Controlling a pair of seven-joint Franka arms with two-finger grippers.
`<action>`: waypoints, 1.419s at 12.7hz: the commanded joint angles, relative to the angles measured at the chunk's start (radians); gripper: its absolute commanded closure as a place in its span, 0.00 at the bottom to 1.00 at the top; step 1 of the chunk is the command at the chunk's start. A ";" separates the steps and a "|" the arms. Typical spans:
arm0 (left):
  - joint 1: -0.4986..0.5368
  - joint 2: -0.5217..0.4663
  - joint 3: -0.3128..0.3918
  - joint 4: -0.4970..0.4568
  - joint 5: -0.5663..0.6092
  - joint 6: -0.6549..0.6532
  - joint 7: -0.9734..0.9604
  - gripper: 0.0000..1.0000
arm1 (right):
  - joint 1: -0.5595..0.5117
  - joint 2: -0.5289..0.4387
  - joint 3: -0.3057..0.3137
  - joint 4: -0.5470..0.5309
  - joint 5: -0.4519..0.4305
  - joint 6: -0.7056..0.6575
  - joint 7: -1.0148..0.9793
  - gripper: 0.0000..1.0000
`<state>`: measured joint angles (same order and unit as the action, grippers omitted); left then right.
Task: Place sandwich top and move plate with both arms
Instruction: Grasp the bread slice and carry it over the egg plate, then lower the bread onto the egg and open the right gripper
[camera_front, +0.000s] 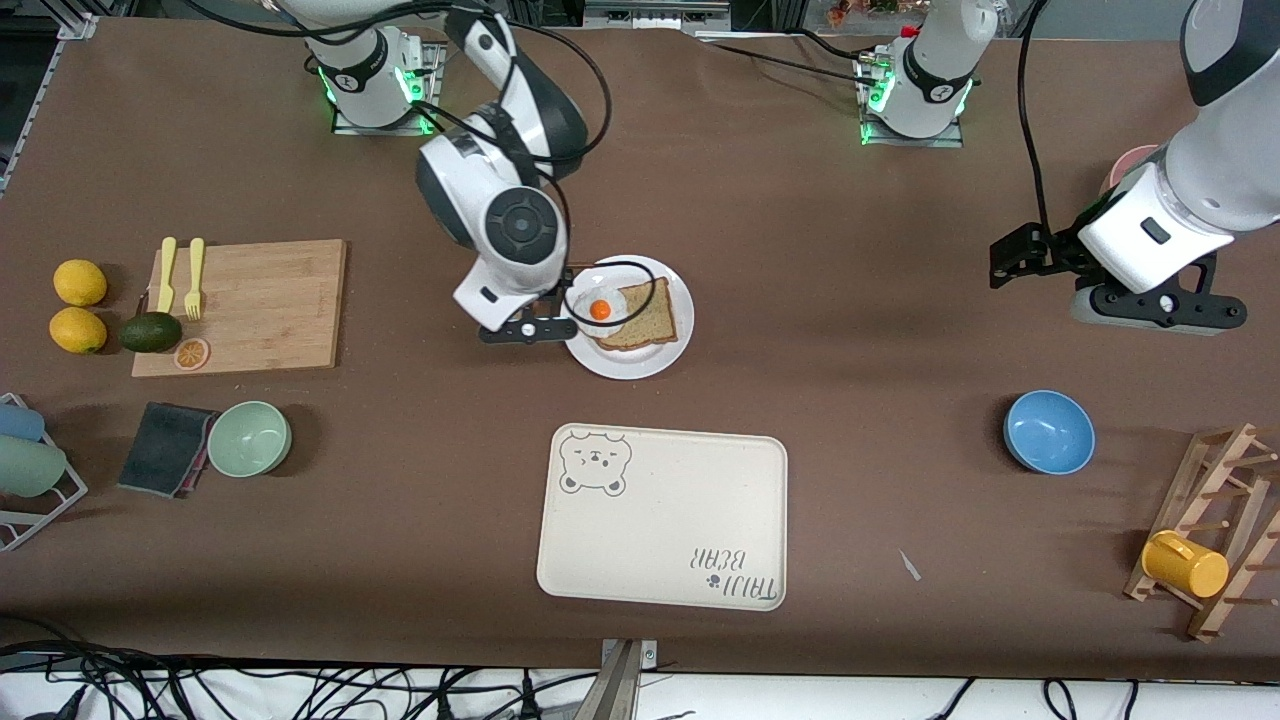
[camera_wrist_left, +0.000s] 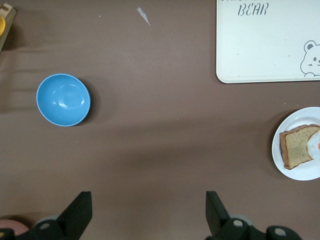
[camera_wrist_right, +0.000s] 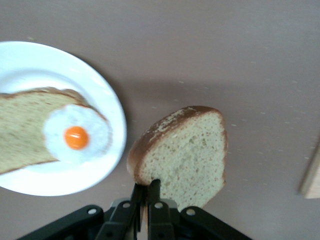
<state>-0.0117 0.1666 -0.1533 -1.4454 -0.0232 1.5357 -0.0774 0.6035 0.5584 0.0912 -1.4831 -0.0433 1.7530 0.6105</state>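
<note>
Brown table (camera_front: 820, 300) seen spread with kitchen items. Pale tan speckled bread slice, the sandwich top (camera_wrist_right: 182, 150), held by crust edge in clamped jaws of right gripper (camera_wrist_right: 146, 192), raised over table just beside small round white plate (camera_front: 672, 345). Darker bread slice (camera_front: 645, 322) with white fried egg (camera_front: 598, 305) seen on plate. Left gripper (camera_wrist_left: 145, 212) parked over table near left arm's end, jaws wide apart. Cream rectangular bear tray (camera_front: 665, 520) placed nearer front camera than plate.

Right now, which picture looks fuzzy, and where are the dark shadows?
Right wrist view: soft and slightly blurred, the plate washed out bright, a shadow on the table beside the sandwich top. Front view: sharp, with soft shadows beside the blue bowl and green bowl. Left wrist view: sharp, faint broad shadows across the table.
</note>
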 joint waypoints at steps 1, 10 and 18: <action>-0.008 0.007 0.000 -0.006 -0.015 0.026 0.002 0.00 | 0.053 0.122 -0.008 0.164 0.016 0.008 0.040 1.00; -0.010 0.022 0.001 -0.009 -0.011 0.021 0.001 0.00 | 0.165 0.212 -0.008 0.208 0.016 0.212 0.130 1.00; -0.011 0.024 0.000 -0.007 -0.009 0.026 0.001 0.00 | 0.190 0.219 -0.013 0.208 0.014 0.220 0.160 0.00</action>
<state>-0.0177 0.1956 -0.1561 -1.4478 -0.0232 1.5511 -0.0775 0.7872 0.7749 0.0878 -1.3066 -0.0409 1.9855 0.7666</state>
